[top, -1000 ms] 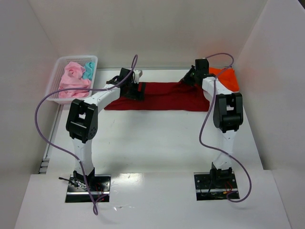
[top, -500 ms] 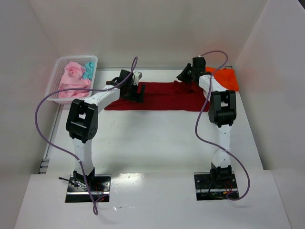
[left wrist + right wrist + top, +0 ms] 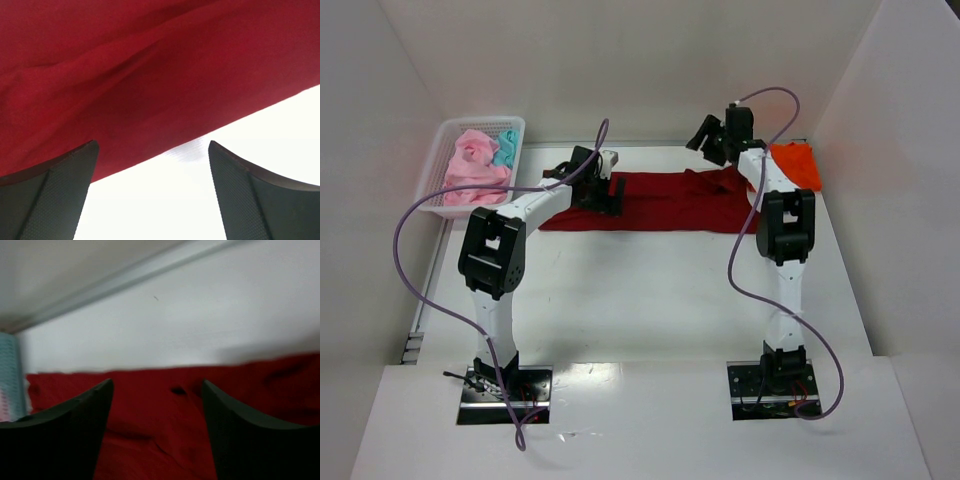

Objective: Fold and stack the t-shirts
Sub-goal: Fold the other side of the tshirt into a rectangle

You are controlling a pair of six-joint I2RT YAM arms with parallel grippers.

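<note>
I count two arms and, for shirts, one dark red t-shirt (image 3: 660, 203), one orange t-shirt (image 3: 798, 165) and one teal t-shirt (image 3: 506, 148). There is also a pink heap (image 3: 475, 160) whose number I cannot tell.

The pink and teal ones sit in a white basket (image 3: 438, 135) at 10 o'clock, hard against the left wall. The orange one lies at 2 o'clock near the right wall.

The red shirt lies flat across the far part of the table (image 3: 650, 300), its long axis running 9 to 3 o'clock. White tabletop stretches from its near edge back toward 6 o'clock.

The left gripper (image 3: 150, 150) hangs over that near edge, jaws spread wide and holding nothing. The right gripper (image 3: 157, 385) hovers above the shirt's right end, jaws apart, nothing between them.
</note>
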